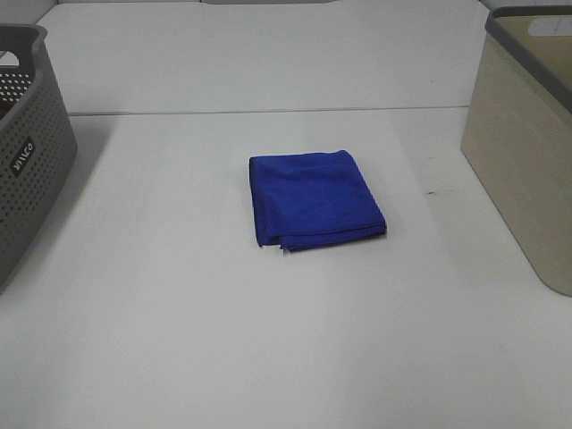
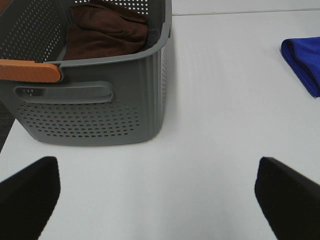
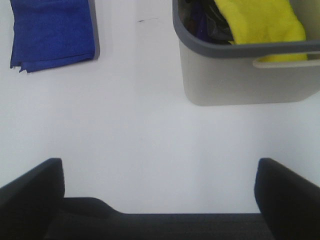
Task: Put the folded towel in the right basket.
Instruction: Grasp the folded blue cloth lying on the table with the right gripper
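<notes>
A folded blue towel (image 1: 315,198) lies flat in the middle of the white table. It also shows in the left wrist view (image 2: 304,62) and the right wrist view (image 3: 52,33). The right basket (image 1: 527,143) is beige with a grey rim and stands at the right edge; in the right wrist view (image 3: 240,75) it holds a yellow cloth (image 3: 262,22). My left gripper (image 2: 157,200) is open and empty, well away from the towel. My right gripper (image 3: 160,192) is open and empty, short of both towel and basket. Neither arm shows in the exterior view.
A grey perforated basket (image 1: 22,152) stands at the left edge; in the left wrist view (image 2: 90,100) it has an orange handle (image 2: 30,71) and holds a brown cloth (image 2: 107,32). A small dark mark (image 1: 433,192) is on the table right of the towel.
</notes>
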Robot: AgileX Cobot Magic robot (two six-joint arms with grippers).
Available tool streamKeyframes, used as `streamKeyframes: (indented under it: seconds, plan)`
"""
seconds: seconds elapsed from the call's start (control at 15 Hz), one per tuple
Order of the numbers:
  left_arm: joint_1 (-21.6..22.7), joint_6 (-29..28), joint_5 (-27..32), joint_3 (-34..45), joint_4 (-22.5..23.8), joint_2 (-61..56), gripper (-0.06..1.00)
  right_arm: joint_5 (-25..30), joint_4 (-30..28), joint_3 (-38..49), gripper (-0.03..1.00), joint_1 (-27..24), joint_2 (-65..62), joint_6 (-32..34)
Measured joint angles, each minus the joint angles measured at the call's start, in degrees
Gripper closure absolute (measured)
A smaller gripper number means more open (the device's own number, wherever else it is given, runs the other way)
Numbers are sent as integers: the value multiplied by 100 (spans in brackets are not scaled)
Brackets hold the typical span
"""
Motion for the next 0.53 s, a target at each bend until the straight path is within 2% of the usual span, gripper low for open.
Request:
streamKeyframes:
  seconds: [0.27, 0.4, 0.53]
  plan:
    - [0, 0, 0, 0, 0, 0, -4, 11, 350, -1020, -2, 0, 1604, 11]
    - [0, 0, 0, 0, 0, 0, -4, 17, 791, -1346, -2, 0, 2269, 11]
    - [0, 0, 0, 0, 0, 0, -4, -298, 1243, -1639, -2, 0, 2962, -57]
